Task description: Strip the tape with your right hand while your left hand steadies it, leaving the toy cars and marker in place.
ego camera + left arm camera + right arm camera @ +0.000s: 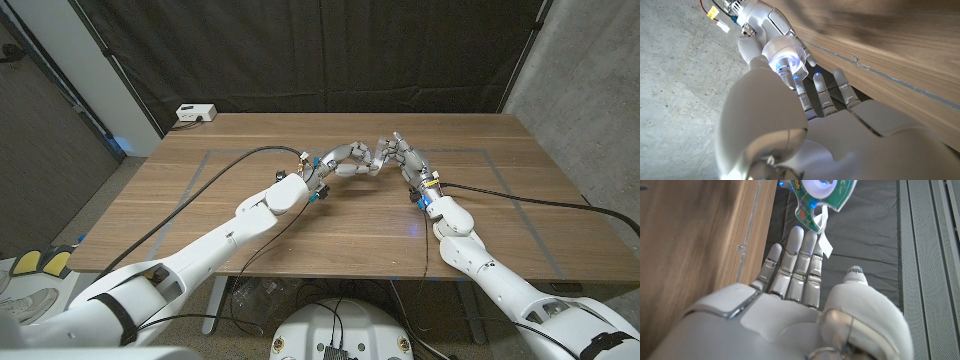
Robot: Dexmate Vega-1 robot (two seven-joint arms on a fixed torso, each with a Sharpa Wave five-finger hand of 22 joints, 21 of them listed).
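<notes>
Over the far middle of the wooden table [300,230] my two hands meet. My left hand [350,160] holds the tape roll [822,190], a white ring with a green printed side, which also shows as a white ring [787,57] past the left fingers [822,92]. A short loose strip of tape [824,232] hangs from the roll. My right hand [405,158] reaches toward it with bent fingers [800,260], whose tips are at the strip; the thumb [855,275] stands apart. In the head view the roll shows between the hands.
A thin taped rectangle [200,165] is marked on the tabletop. A white power strip [195,113] lies at the table's back left corner. Black cables [520,200] run from both wrists across the table. A dark curtain hangs behind.
</notes>
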